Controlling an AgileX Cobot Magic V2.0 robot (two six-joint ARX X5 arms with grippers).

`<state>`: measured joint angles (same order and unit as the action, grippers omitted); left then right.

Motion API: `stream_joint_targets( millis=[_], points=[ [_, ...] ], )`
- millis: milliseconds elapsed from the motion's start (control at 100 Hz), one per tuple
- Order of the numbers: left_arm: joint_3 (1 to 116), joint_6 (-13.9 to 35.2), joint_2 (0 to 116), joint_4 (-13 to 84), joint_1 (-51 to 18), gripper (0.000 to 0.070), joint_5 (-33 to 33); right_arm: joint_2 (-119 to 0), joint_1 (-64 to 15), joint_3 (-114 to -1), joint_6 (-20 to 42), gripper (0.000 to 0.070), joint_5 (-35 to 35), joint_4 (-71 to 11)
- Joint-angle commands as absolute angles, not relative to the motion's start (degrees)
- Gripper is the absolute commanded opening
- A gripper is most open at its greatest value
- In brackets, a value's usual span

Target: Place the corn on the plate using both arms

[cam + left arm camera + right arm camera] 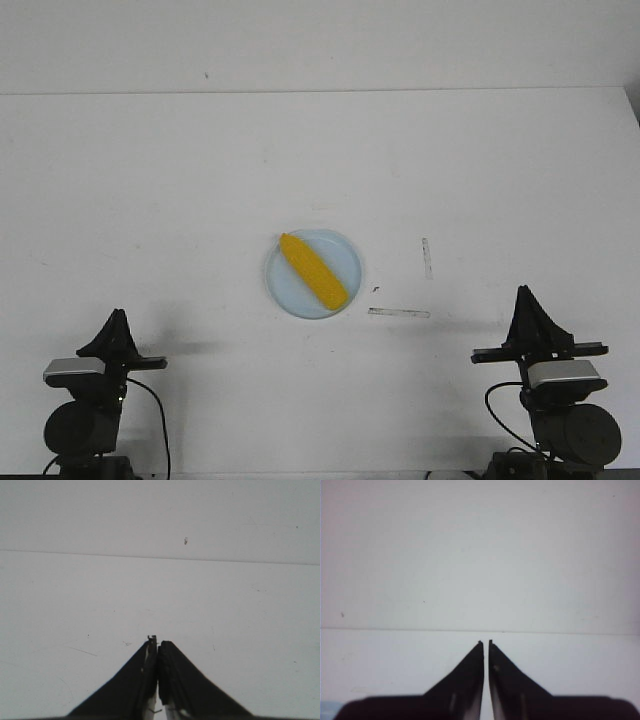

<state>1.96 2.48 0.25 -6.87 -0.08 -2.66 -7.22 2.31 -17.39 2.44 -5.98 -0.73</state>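
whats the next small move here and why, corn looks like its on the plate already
Probably just easing the right arm down and back to its rest, with the left arm kept parked. The corn already lies on the plate, and the left end effector and right end effector sit shut, empty, near the table's front edge, well apart from it.

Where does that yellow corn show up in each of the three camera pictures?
Front view: the corn lies diagonally on the light-blue plate, near the table's middle.
Left wrist view: not in it; only bare table beyond the shut left gripper.
Right wrist view: not in it; only part of the plate at the lower left corner, and bare table and wall beyond the shut right gripper.
Shared landmark: the table's far edge against the wall, a straight line in every view.
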Motion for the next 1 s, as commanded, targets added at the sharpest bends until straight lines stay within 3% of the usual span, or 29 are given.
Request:
stream_joint_targets(
  millis=[0,350,990],
  points=[
    [0.8,2.6,0.2,-7.7,0.0,0.0001,-2.3,-7.1,2.2,-17.1,3.1,0.0014,-5.5,-0.5],
    [0.8,2.6,0.2,-7.7,0.0,0.0001,-2.3,0.2,0.5,-7.7,2.9,0.0014,-4.2,0.6],
    [0.8,2.6,0.2,-7.6,0.0,0.0001,-2.3,-0.1,-0.4,-0.7,3.0,0.0015,-2.6,5.0]
  ],
)
